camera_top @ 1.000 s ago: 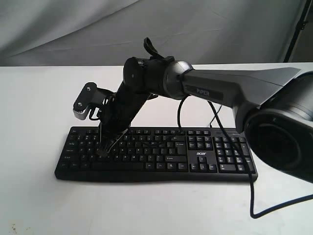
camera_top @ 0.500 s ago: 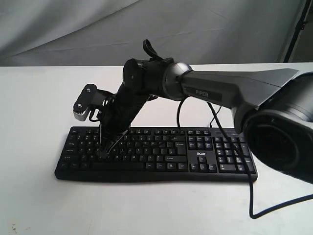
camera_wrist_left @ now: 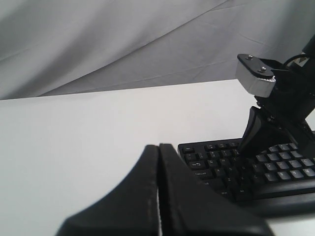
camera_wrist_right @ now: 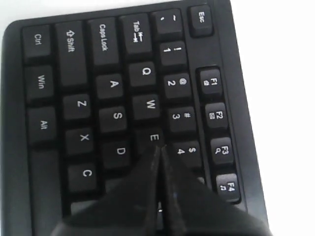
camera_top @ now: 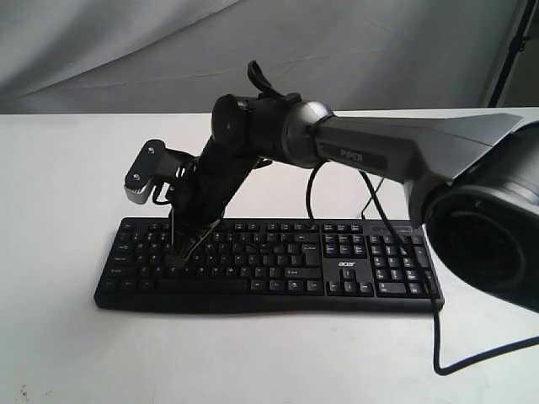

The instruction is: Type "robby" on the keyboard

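Exterior view: keyboard lies lengthwise left-right, number pad rightward

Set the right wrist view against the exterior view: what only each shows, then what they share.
Right wrist only: readable legends, with the shut right gripper tip at the E key. Exterior only: the number pad, acer logo, a black cable and part of the right arm. Both: the keyboard left end with that gripper over it.

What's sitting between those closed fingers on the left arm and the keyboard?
Only bare white table shows in the left wrist view between the fingers and the keyboard.
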Robot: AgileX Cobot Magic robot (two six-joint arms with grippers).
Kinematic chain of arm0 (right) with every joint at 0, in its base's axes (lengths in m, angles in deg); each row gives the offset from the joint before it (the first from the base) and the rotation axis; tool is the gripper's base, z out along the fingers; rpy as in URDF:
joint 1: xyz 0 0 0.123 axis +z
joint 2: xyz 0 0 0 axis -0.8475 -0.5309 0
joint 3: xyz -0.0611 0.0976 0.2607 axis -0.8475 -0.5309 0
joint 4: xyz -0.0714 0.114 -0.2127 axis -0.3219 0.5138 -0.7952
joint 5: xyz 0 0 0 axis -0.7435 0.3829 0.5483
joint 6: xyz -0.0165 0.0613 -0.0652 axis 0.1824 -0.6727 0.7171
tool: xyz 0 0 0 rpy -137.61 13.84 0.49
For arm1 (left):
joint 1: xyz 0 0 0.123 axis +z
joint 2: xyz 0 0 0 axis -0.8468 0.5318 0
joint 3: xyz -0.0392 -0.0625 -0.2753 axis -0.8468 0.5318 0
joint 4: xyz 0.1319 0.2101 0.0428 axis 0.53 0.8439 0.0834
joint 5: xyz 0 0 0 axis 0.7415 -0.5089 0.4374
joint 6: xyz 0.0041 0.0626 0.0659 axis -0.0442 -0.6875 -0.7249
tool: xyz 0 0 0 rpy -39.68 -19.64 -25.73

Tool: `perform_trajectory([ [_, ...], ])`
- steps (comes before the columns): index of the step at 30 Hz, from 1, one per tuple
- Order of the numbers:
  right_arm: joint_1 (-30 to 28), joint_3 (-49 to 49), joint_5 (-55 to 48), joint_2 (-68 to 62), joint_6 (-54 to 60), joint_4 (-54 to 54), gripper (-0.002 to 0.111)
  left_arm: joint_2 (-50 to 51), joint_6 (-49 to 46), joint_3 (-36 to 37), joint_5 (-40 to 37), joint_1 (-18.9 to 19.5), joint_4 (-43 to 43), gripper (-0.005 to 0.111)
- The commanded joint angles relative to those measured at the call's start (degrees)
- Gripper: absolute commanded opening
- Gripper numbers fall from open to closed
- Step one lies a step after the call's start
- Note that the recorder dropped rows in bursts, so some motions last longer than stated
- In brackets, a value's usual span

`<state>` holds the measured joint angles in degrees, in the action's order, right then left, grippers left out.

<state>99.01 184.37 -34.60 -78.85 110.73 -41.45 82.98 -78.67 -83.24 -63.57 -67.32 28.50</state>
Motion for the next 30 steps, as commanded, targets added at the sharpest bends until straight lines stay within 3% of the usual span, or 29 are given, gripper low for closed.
perform_trajectory([
  [1, 0.1, 0.3, -2.1, 3.1, -0.6, -2.0, 0.000, -0.2, 0.2, 0.2, 0.3, -0.4, 0.3, 0.000],
  [8, -0.4, -0.3, -5.8, 3.8, -3.4, -6.5, 0.000, -0.2, 0.2, 0.2, 0.3, -0.4, 0.3, 0.000],
  [13, -1.4, -6.3, -1.6, 6.6, -2.9, -6.9, 0.000, -0.2, 0.2, 0.2, 0.3, -0.4, 0.3, 0.000],
  [21, -7.7, -24.9, 8.4, 16.3, 4.0, 1.1, 0.000, -0.2, 0.2, 0.2, 0.3, -0.4, 0.3, 0.000],
  [30, -7.7, -26.5, 10.9, 15.7, 5.9, 4.4, 0.000, -0.2, 0.2, 0.2, 0.3, -0.4, 0.3, 0.000],
])
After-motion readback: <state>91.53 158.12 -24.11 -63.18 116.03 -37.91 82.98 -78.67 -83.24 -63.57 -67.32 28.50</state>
